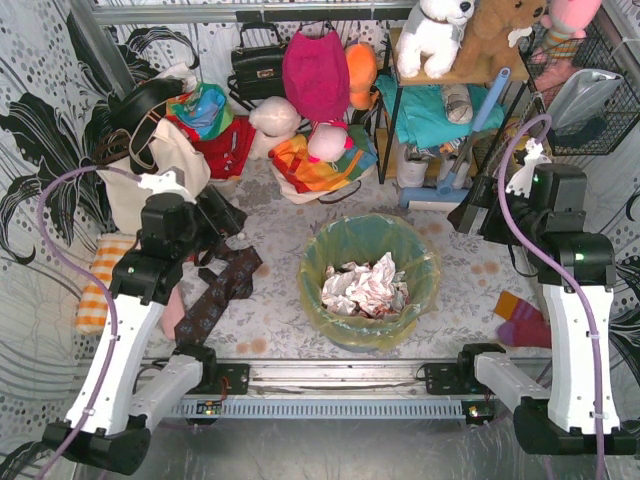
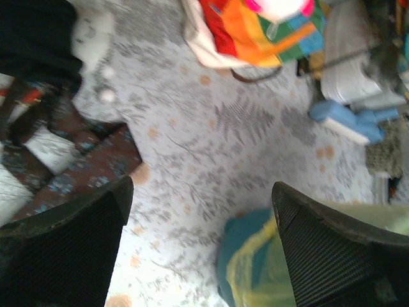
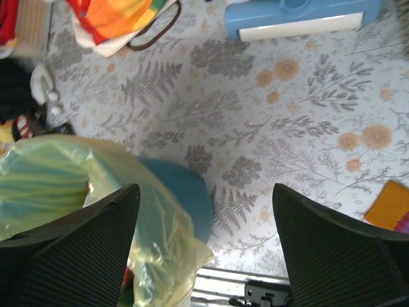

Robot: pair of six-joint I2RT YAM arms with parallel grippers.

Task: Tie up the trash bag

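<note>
The left tool (image 2: 201, 188) and the right tool (image 3: 204, 192) both hang released, fingers wide apart, with the trash bag (image 3: 51, 173) low beside one finger of each. The wrist views show the teal bin (image 3: 185, 192) under the bag's folded-over rim. Only the top view shows the crumpled paper (image 1: 365, 285) inside, with the bag in the middle of the bench (image 1: 285, 228), between both arms.

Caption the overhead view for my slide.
Untied trash bag of crumpled paper stands open between the left arm and right arm, neither touching it.
</note>
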